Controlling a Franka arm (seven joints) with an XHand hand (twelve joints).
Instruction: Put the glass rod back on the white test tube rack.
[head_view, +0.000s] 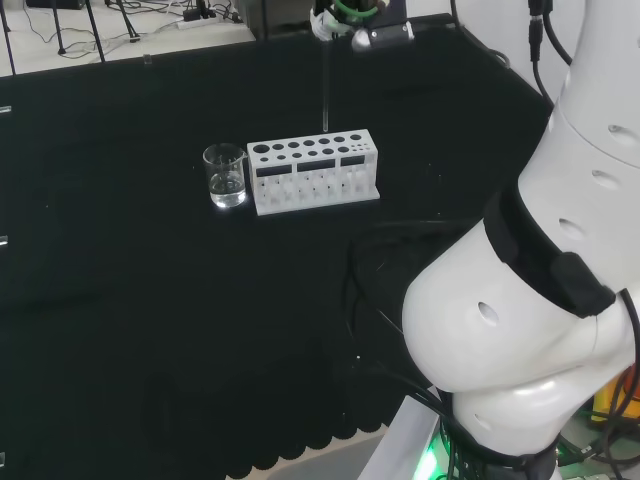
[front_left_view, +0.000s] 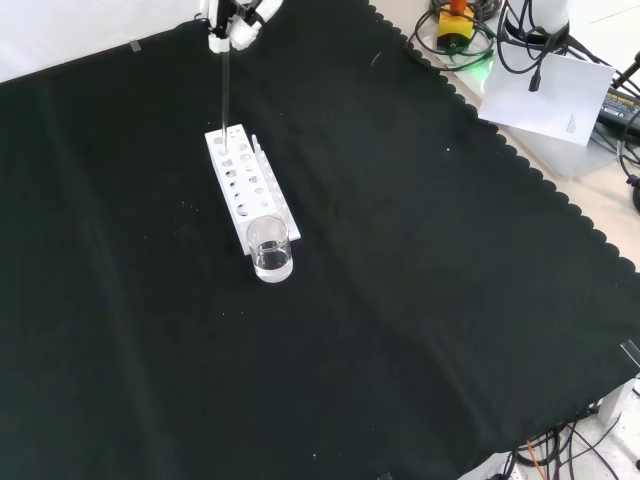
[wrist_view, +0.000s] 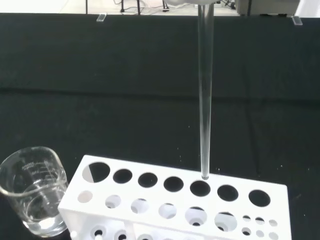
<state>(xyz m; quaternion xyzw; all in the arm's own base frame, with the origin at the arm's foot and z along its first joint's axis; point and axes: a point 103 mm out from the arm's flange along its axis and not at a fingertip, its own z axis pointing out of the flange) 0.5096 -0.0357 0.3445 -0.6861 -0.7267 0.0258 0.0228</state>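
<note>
Beaker (head_view: 226, 176): left of centre in the head view, just beside the rack's left end, a little clear liquid in the bottom.
Rack (head_view: 313, 171): white, centre of the black worktop (head_view: 150, 300).
Glass rod (head_view: 326, 85): upright, hanging straight below the hand, lower tip just above a back-row hole in the wrist view.
Hand (front_left_view: 233, 22): top edge of the front view, fingers pinching the rod's upper end.
</note>
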